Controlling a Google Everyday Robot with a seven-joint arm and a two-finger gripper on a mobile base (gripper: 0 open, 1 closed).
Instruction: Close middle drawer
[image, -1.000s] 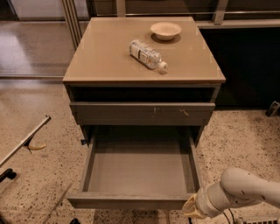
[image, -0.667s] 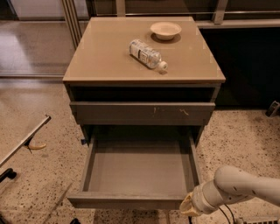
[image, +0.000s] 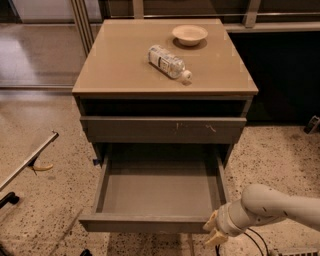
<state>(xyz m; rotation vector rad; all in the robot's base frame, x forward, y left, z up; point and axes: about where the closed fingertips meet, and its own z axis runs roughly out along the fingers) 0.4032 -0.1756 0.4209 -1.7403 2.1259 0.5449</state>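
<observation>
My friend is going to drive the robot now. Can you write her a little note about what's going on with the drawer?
Gripper: low on the right, by the front right corner of the middle drawer. Whether it touches the front is unclear.
Middle drawer: pulled far out, front toward the camera.
The scratched drawer above it is shut.
Cabinet top: a bottle on its side and a bowl.
Done: the gripper is at the drawer front.
Left: push the middle drawer all the way in.
</observation>
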